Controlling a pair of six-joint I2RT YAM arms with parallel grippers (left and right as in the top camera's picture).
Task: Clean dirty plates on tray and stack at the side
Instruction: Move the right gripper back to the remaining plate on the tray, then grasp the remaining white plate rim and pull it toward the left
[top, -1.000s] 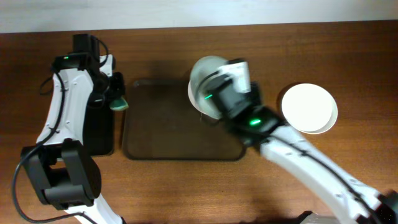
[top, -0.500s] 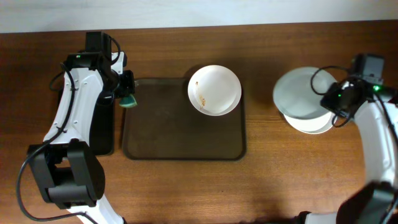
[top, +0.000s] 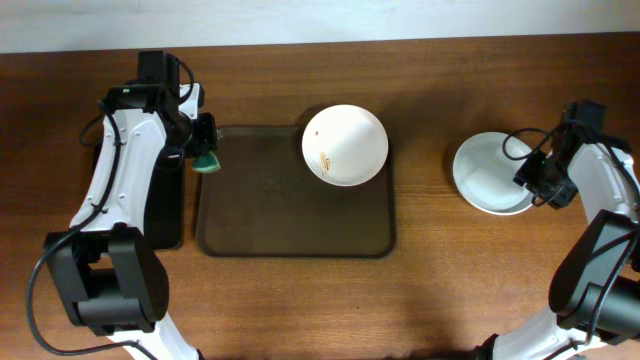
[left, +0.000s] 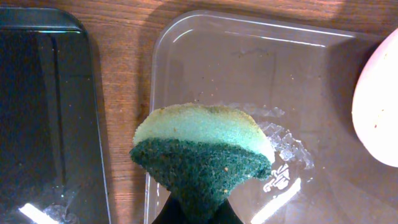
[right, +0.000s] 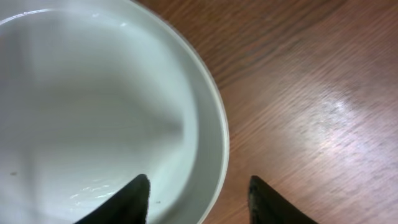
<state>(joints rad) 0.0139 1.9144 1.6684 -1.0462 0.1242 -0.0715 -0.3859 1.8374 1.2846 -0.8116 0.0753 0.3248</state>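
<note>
A brown wooden table (top: 450, 290) fills the view, its fine grain running lengthwise. Along the far edge lies a pale strip (top: 320, 20) — wall or floor, I cannot tell. Overhead light leaves a soft glare (right: 336, 118) on the wood.

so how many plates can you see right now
2. One smeared plate sits on the tray, far right corner; the other plate lies on the table right of the tray, and a third may be hidden beneath it.

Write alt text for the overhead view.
A smeared plate sits at the brown tray's top-right corner. The left hand holds a green sponge at the tray's left edge, and the right hand hangs open over a white plate's rim on the table.
</note>
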